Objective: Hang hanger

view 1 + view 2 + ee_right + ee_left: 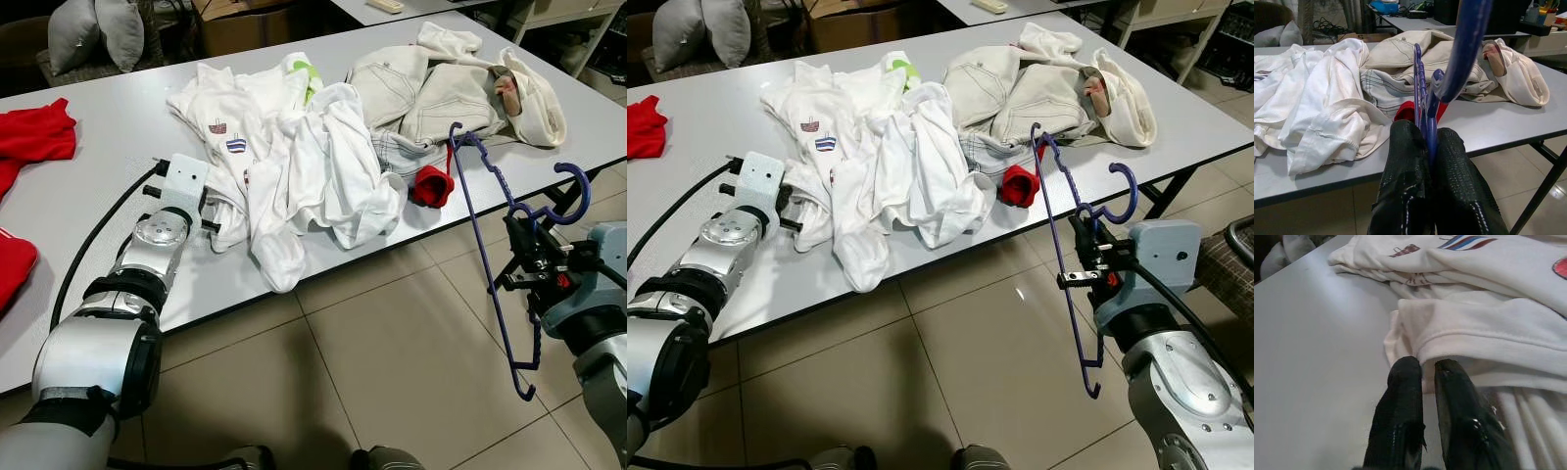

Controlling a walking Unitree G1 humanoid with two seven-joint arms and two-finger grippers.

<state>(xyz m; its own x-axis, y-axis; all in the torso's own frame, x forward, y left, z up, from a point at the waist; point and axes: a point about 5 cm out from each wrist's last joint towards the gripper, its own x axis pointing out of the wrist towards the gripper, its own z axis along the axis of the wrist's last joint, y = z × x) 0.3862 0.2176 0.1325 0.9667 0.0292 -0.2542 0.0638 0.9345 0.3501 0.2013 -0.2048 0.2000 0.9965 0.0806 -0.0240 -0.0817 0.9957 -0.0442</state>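
Since the right end effector is only pinching the blue hanger near its hook, off the table edge, it'll probably stay clear of the white clothes where the nearly closed left end effector sits.

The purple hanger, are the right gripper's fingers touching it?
Touching. The right wrist view shows the right gripper with its two black fingers pressed on either side of the purple hanger, no gap between them.

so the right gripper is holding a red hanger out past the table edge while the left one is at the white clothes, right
Not quite: the hanger is blue, not red, as the right wrist view shows. The right gripper does hold it past the table edge, and the left gripper is at the white clothes.
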